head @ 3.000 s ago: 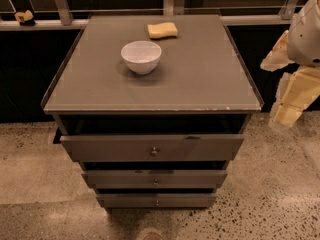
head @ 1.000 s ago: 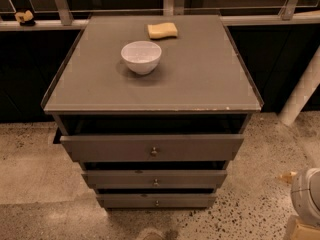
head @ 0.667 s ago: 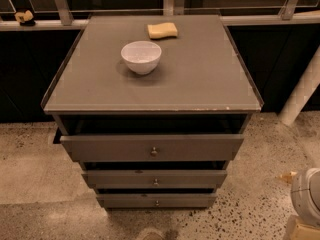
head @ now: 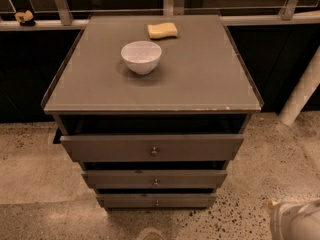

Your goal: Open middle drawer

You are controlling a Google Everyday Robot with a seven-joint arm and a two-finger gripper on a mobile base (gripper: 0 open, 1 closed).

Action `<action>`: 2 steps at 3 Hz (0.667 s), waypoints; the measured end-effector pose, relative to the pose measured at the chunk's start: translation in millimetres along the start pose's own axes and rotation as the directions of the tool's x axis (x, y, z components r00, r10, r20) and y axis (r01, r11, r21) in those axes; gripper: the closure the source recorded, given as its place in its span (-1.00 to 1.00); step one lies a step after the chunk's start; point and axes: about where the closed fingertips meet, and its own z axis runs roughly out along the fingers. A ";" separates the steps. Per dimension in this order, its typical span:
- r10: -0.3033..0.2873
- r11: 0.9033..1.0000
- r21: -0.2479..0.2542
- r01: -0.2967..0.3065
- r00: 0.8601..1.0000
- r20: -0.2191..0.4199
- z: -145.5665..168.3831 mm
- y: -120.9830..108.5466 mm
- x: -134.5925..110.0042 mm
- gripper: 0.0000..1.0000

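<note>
**Status: arm lowered to drawer level, middle drawer not yet touched**

Camera view.

1. Change. Three seconds ago the arm stood high at the cabinet's right side. It now sits low. The gripper shows only as a pale rounded part in the lower right corner, above the speckled floor and well apart from the cabinet. Whether it is open or closed cannot be told. It has dropped lower over the last second.
2. Target. The middle drawer is the slim second front, with its knob at centre. It has not moved and appears shut.
3. Meaning. The approach looks started. Reaching the knob is still to be done.
4. Surroundings. The top drawer juts forward above the target and overhangs it, so access from above looks tight. The lowest drawer lies just beneath. A bowl and a sponge rest on the cabinet top, clear of the work. A white post stands to the right.
</note>
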 end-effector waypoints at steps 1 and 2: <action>-0.100 0.995 0.010 0.100 0.995 -0.011 51.7 34.5 -17.3 -1.00; -0.140 0.989 0.054 0.140 0.990 -0.001 74.4 38.5 -27.6 -1.00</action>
